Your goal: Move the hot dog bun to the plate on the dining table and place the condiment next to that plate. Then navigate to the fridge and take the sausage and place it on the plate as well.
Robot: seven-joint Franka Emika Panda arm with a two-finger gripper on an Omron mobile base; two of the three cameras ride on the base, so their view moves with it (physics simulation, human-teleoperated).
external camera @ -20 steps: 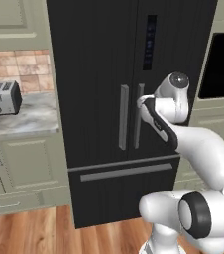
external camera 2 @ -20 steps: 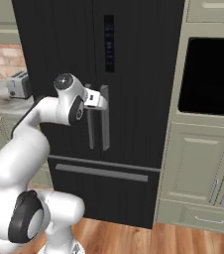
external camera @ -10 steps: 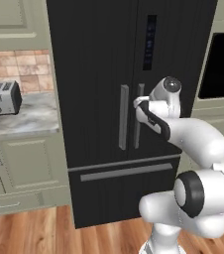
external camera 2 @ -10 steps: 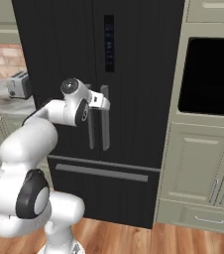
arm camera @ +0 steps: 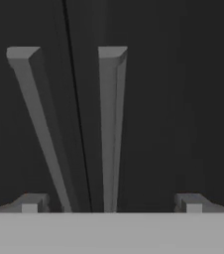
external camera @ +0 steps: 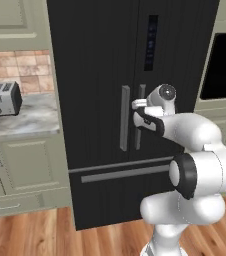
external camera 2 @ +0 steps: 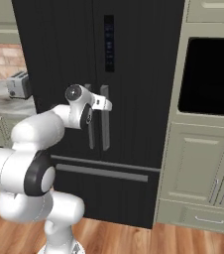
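The tall black fridge (external camera: 95, 60) (external camera 2: 59, 44) stands in front of me with both doors shut. Its two grey vertical handles (external camera: 124, 117) (external camera 2: 105, 129) meet at the centre seam. My gripper (external camera: 137, 106) (external camera 2: 104, 104) is right at the handles, at their upper end, and open. In the hand view the left handle (arm camera: 39, 124) and right handle (arm camera: 109, 124) rise between my spread fingertips (arm camera: 32, 202), and the gripper (arm camera: 111, 203) holds nothing. The hot dog bun, plate, dining table, condiment and sausage are out of view.
A steel toaster (external camera: 5, 98) (external camera 2: 19, 84) sits on the marble counter (external camera: 30, 122) left of the fridge. A black wall oven (external camera 2: 210, 77) and pale green cabinets (external camera 2: 198, 158) stand to the right. The freezer drawer handle (external camera: 120, 173) runs below the doors.
The hand has moved in toward the fridge handles and the elbow has swung up. The jaws stayed open.
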